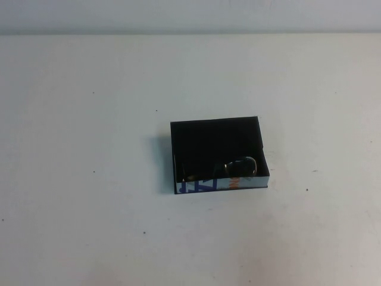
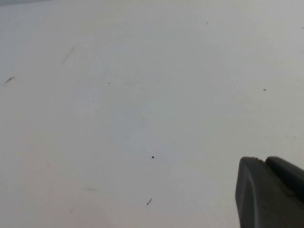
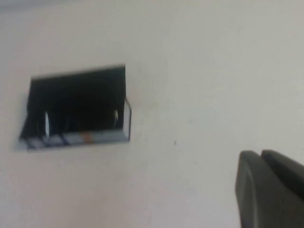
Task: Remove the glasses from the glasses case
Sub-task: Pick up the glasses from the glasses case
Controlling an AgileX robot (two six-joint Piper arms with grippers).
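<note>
Glasses lying inside an open black case

The glasses case is a shallow black rectangular box sitting flat and open near the middle of the tabletop, its white near side showing blue letters and an orange mark. The glasses, dark-framed with greyish lenses, lie inside against that near wall, one lens plainly visible toward the case's right end.

Inside the black rectangular shallow glasses case on the white desk, the dark thick-framed glasses merge with the dark interior; only one lens rim near the white lettered side reads clearly. The blue letters are large, but what they spell can't be made out. The left hand and the right hand are each cut off by the picture's edge, their fingers' spacing indiscernible.
</note>
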